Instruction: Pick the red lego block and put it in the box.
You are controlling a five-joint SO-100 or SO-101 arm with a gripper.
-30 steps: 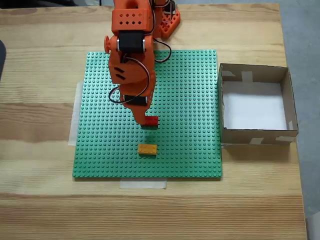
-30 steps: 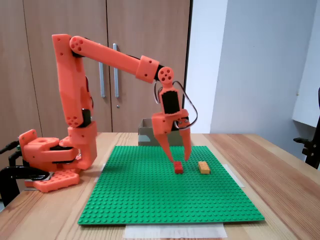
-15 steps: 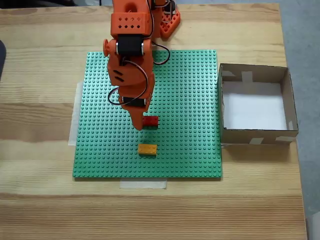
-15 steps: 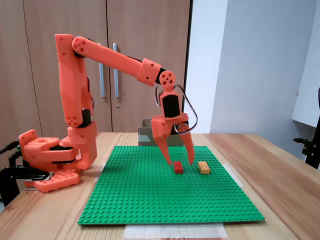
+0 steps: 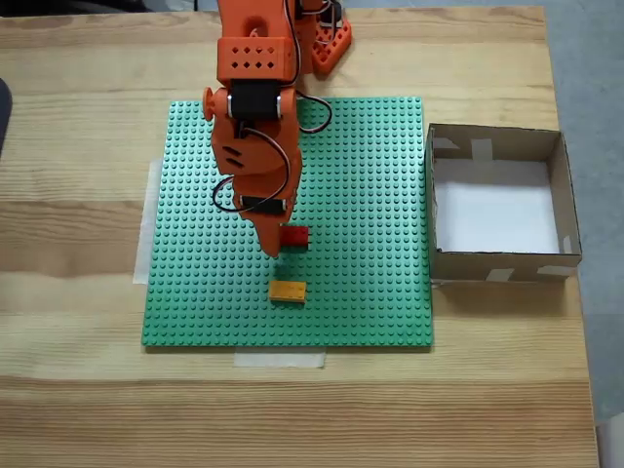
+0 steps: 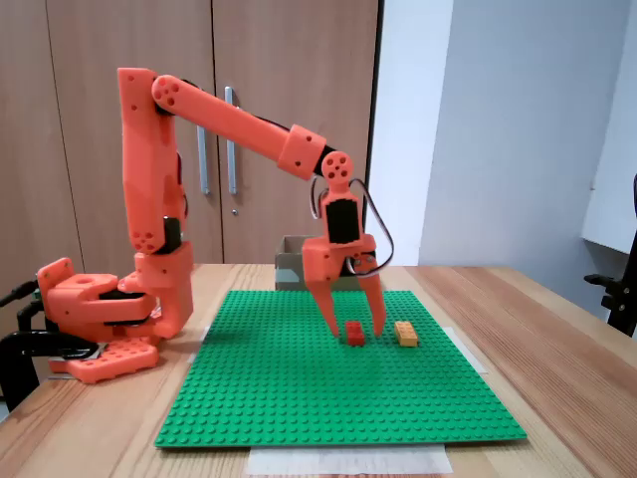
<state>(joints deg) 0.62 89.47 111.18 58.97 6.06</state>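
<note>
Fixed views both put the red block (image 5: 296, 235) on the green baseplate (image 5: 370, 195), near its middle, flat and studs up. Side-on, sits between the two fingertips of the gripper (image 6: 354, 331), one finger at its 9 o'clock, the other at its 3 o'clock, each with a sliver of green showing before the brick; contact not certain. Jaws parted to a narrow gap, a little wider than the block (image 6: 354, 334), not holding it. Lower than half a second ago: tips then hung a little above the studs, now down level with the brick; spread wider than before. Block itself unmoved since then.

From above, half hidden under the arm (image 5: 255, 146) at its 9 o'clock side, only the 3 o'clock half in sight. Yellow brick (image 5: 287, 291) at 6 o'clock from the red one, near but apart, also on the plate and unmoved.

Box (image 5: 497, 265) off the plate's 3 o'clock edge, just beside it, on the wooden table (image 5: 78, 390); open top, white floor bare, pale tape patches on the walls. Side-on, shows as a brown wall (image 6: 291, 271) behind the gripper.

Orange base (image 6: 95, 319) at the plate's 12 o'clock end from above.
</note>
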